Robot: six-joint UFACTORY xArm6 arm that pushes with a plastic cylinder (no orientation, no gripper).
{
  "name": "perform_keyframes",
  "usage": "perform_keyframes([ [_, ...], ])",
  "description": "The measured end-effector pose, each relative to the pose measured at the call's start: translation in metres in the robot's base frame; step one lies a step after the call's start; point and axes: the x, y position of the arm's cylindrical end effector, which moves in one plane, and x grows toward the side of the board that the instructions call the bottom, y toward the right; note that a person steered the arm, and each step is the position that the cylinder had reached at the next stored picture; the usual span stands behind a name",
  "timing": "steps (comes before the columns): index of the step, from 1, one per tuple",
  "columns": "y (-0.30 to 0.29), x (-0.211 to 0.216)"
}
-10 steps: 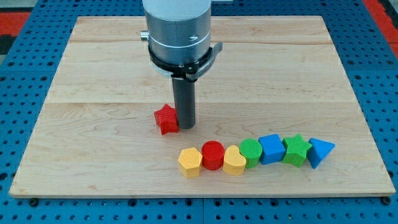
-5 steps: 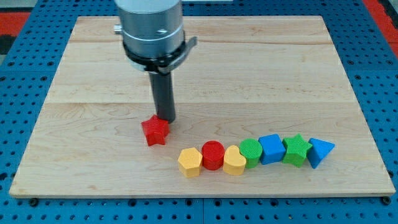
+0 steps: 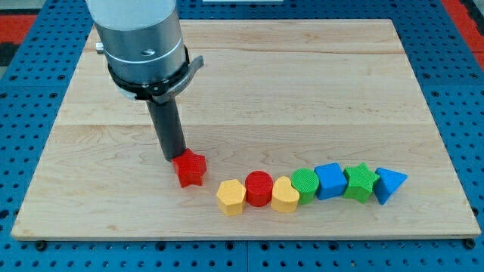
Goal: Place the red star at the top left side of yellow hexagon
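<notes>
Since the earlier frame the rod is being shifted toward the view's left, from the star's upper right round to its upper left. The red star (image 3: 190,168) is being kept just up-left of the yellow hexagon (image 3: 231,196), near but apart. My tip (image 3: 174,157) is touching the star's upper-left edge. No jaws are carried; nothing is being held. A further push down-right is judged likely to drive the star into the hexagon and disturb the red cylinder (image 3: 259,188) beside it.

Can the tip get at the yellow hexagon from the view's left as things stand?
Probably yes: my tip sits at the red star's upper left, and only that star lies left of the yellow hexagon.
</notes>
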Motion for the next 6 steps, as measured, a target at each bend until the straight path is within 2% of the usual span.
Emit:
perform_keyframes([
  [1,0.000,0.012],
  [2,-0.004,-0.001],
  [3,0.000,-0.031],
  [4,0.019,-0.031],
  [6,0.019,0.015],
])
